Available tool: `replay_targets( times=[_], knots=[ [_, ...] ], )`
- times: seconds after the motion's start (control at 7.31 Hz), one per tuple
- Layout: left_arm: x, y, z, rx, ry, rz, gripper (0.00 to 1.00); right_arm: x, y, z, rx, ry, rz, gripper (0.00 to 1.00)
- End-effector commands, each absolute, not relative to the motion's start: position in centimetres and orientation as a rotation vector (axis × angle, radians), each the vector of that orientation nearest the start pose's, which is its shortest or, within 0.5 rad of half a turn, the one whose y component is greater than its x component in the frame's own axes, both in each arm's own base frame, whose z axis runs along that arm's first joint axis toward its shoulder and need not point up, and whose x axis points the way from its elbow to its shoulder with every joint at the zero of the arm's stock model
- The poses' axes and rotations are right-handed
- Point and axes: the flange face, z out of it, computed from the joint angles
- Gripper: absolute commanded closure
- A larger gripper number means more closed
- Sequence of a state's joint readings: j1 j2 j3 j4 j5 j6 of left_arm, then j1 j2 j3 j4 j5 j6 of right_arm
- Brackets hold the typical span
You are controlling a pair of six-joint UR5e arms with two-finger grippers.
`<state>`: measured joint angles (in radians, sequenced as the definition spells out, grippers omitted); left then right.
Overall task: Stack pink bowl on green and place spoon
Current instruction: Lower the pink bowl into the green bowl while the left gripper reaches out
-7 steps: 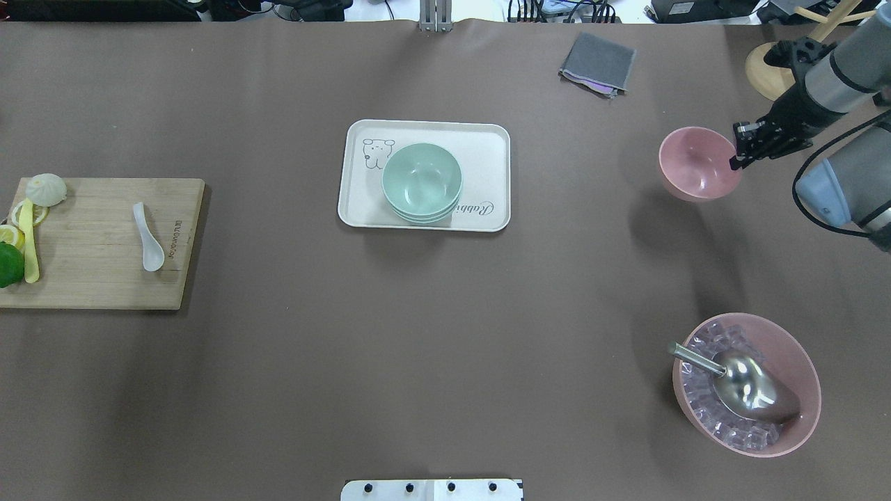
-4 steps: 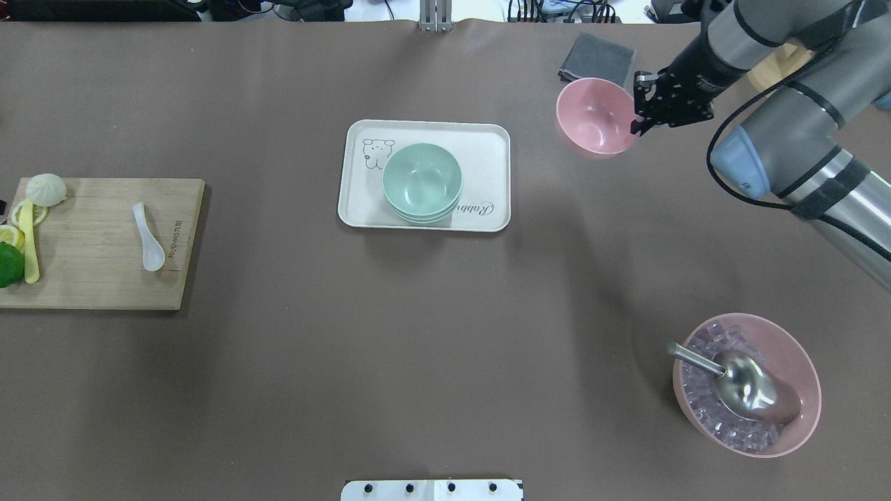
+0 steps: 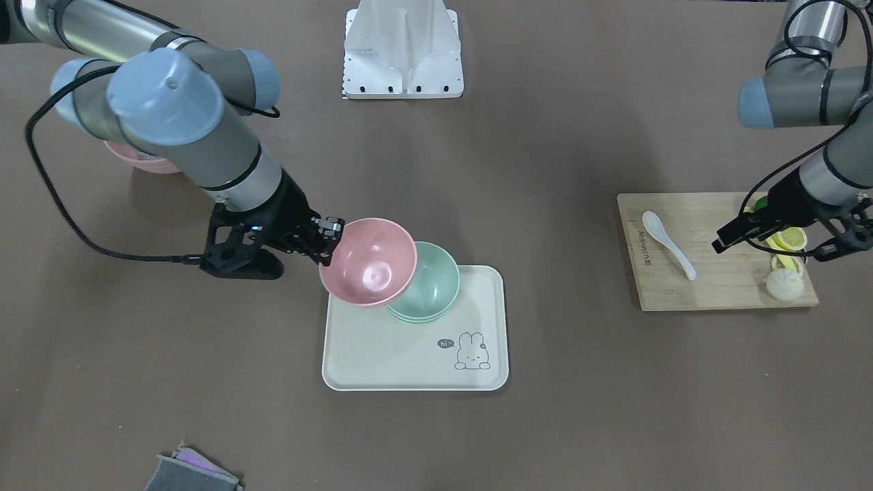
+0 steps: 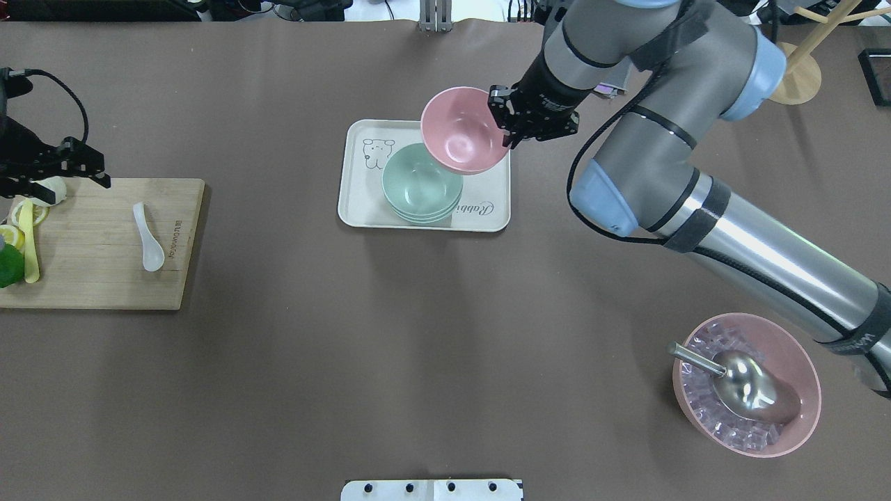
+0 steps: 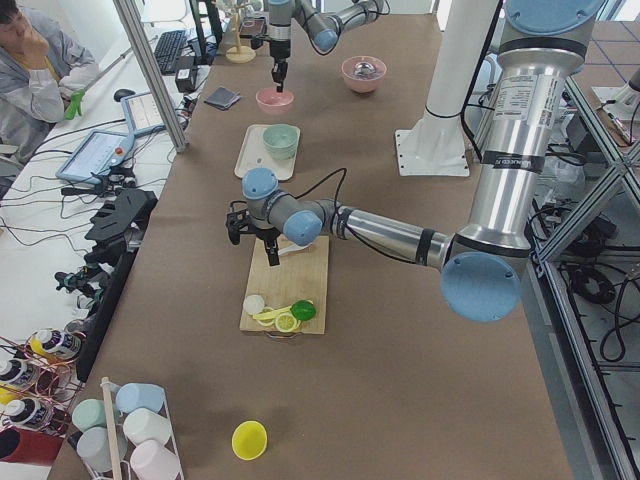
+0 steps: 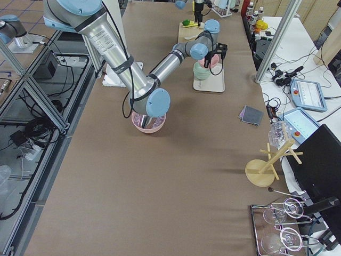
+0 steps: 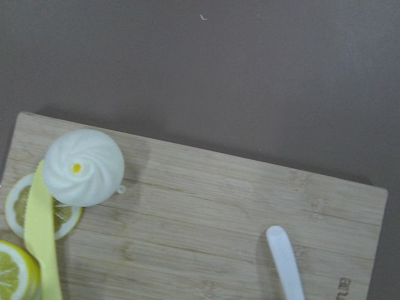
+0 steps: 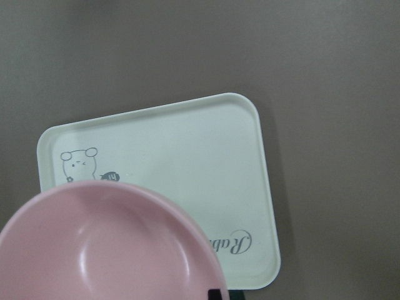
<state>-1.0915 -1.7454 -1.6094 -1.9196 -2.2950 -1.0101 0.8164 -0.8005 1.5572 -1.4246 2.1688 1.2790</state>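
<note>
My right gripper is shut on the right rim of the pink bowl and holds it in the air, tilted, over the tray's far right part. The bowl overlaps the stack of green bowls on the tray without resting in it; the front view shows the same for the pink bowl and green bowls. The white spoon lies on the wooden cutting board. My left gripper hovers open and empty over the board's far left corner, apart from the spoon.
On the board's left lie a white bun, lemon slices, a lime and a yellow strip. A large pink bowl of ice with a metal scoop sits front right. A grey cloth and a wooden stand are at the far right.
My right arm has carried the pink bowl leftward from the table's right side to above the tray. My left arm has come into view over the cutting board's far left.
</note>
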Motion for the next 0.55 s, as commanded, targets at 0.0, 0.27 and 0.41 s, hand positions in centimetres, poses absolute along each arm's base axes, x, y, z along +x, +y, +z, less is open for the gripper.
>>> replay_targets(
  times=[0.0, 0.27, 0.41],
  knots=[
    [23.5, -55.1, 49.8, -0.096, 0.872, -0.32, 0.03, -47.4, -55.0, 15.9, -0.025, -1.008, 0.244, 1.0],
    [23.7, -55.1, 49.8, -0.091, 0.867, -0.319, 0.03, -49.3, -54.8, 16.8, -0.035, -0.981, 0.25, 1.0],
    [23.7, -55.1, 49.7, -0.089, 0.869, -0.318, 0.03, -50.6, -55.6, 16.8, -0.047, -0.977, 0.25, 1.0]
  ],
)
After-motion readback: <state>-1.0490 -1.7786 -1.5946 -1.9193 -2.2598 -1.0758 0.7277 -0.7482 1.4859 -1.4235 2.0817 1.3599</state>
